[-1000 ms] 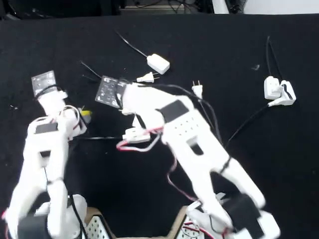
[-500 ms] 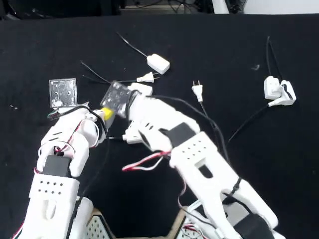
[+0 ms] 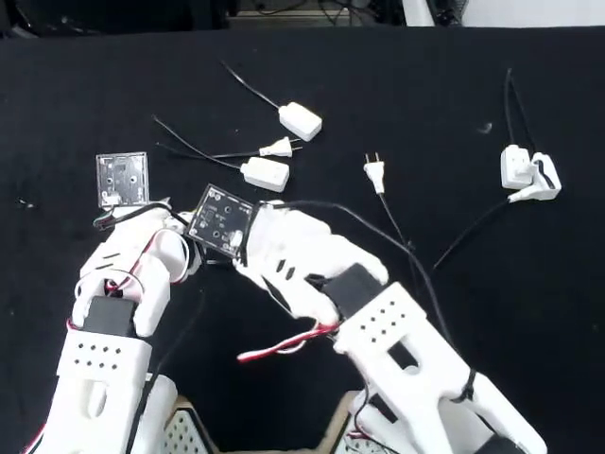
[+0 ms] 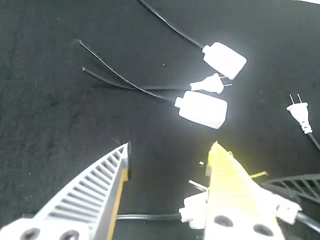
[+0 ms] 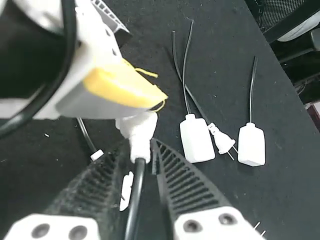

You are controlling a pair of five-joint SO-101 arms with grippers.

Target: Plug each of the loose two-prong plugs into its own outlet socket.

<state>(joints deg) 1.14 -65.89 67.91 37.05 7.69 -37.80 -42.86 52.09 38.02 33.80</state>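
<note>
Left of centre on the worktop [image 3: 529, 303], the right gripper [image 5: 139, 147] had its fingers clenched on a white plug [image 5: 139, 127] at its cord end, the left gripper [image 4: 170, 146] stood with fingers released just beside it, and toward the far edge lay a near socket block [image 4: 202, 107], a small two-prong plug [image 4: 210, 85] and a far socket block [image 4: 225, 59].

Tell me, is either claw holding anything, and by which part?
The right claw grips a white plug at its cord end; the left claw is open.
</note>
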